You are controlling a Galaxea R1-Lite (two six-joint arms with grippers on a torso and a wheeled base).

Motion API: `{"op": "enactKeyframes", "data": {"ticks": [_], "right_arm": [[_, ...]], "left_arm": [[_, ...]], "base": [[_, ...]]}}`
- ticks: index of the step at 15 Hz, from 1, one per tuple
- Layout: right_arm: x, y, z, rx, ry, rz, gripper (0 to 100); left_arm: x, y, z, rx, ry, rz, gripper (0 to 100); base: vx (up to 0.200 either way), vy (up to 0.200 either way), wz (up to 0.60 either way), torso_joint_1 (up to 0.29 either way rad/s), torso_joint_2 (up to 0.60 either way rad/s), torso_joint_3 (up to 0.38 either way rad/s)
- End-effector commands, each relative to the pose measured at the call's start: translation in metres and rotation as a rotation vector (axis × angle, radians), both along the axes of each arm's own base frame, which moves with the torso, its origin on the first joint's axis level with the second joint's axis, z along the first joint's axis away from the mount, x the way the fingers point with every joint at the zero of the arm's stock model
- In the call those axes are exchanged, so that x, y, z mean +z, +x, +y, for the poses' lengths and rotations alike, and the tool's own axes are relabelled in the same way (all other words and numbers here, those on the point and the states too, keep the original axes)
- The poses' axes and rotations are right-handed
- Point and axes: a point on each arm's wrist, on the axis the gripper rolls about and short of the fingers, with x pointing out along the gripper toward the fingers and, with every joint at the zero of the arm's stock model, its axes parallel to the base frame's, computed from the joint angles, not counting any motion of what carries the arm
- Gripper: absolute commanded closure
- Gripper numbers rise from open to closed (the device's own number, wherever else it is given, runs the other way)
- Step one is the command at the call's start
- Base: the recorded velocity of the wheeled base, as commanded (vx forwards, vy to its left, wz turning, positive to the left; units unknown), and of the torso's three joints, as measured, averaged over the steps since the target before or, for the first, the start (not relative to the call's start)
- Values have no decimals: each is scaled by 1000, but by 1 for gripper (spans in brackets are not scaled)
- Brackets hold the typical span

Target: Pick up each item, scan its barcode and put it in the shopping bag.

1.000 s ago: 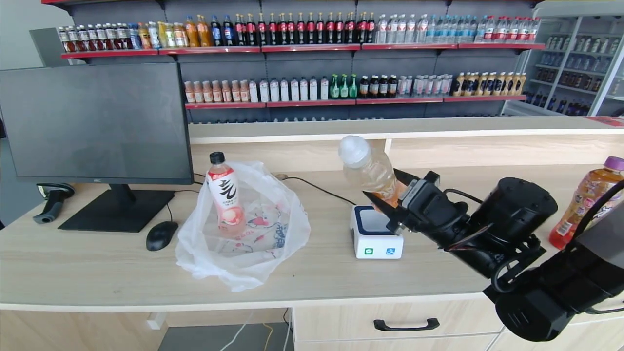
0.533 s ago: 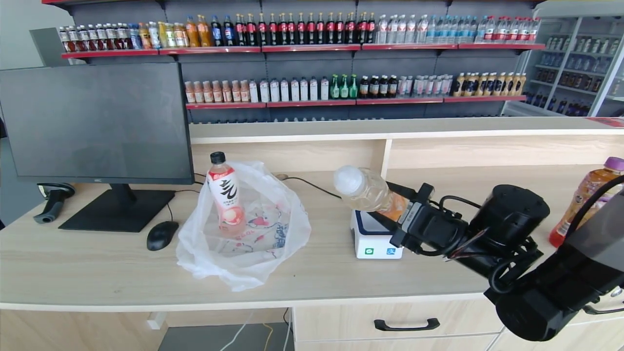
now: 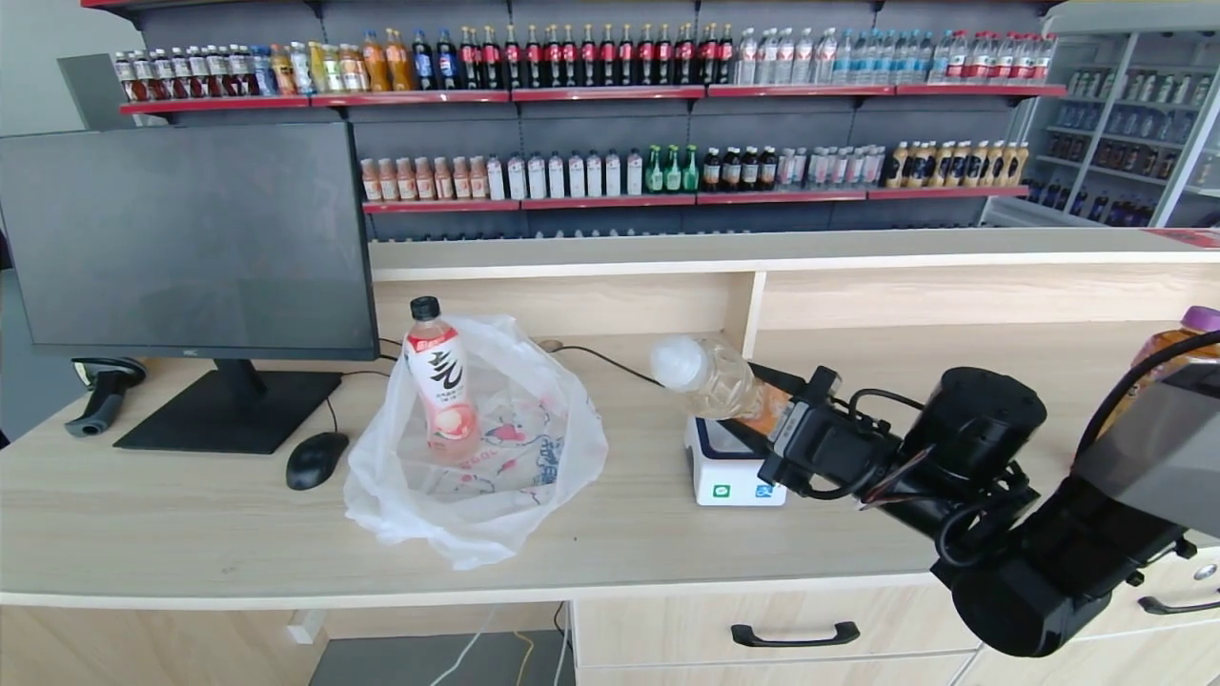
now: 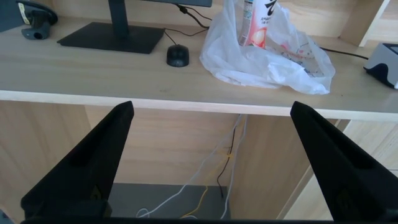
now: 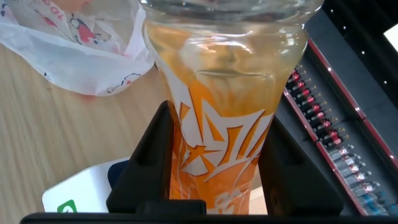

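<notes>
My right gripper [image 3: 762,408] is shut on a clear bottle of orange drink [image 3: 717,383], held tilted almost level over the white barcode scanner [image 3: 728,468], its white cap toward the bag. In the right wrist view the orange bottle [image 5: 224,124] sits between the two black fingers [image 5: 148,162], with the scanner [image 5: 81,193] below. A translucent shopping bag [image 3: 496,457] lies open to the left of the scanner, a pink-labelled bottle [image 3: 438,381] standing in it. My left gripper [image 4: 208,155] hangs open below the counter's front edge, holding nothing; the bag [image 4: 273,50] lies on the counter above it.
A monitor [image 3: 186,238], a mouse [image 3: 315,459] and a handheld scanner [image 3: 100,395] occupy the counter's left. Another orange bottle with a purple cap [image 3: 1187,338] stands at the far right. A raised ledge [image 3: 762,250] runs behind the counter, shelves of drinks beyond it.
My right gripper has lowered the orange bottle toward the scanner and tipped it a little closer to level. The bag and its bottle have not moved.
</notes>
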Motion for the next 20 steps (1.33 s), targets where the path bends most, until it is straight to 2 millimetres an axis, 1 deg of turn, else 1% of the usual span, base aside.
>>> {"op": "enactKeyframes", "data": {"ticks": [1,12,13,14,17,19,20], "right_arm": [[-3,0,0,0,-4,9,100],[-5,2,0,-4,-3,14,100],[2,1,2,4,18,2,100],[15,1,4,15,67,-9,100],[30,-6,2,14,113,-18,100],[43,-19,1,-46,187,2,100],[50,-28,2,-84,260,36,100]], "left_arm": [[0,0,0,0,0,-1,0],[0,0,0,0,0,1,0],[0,0,0,0,0,1,0],[0,0,0,0,0,2,0],[0,0,0,0,-2,2,0],[0,0,0,0,0,2,0],[0,0,0,0,0,4,0]], "base": [[0,0,0,0,0,0],[0,0,0,0,0,0],[0,0,0,0,0,0],[0,0,0,0,0,0],[0,0,0,0,0,0],[0,0,0,0,0,0],[0,0,0,0,0,0]]}}
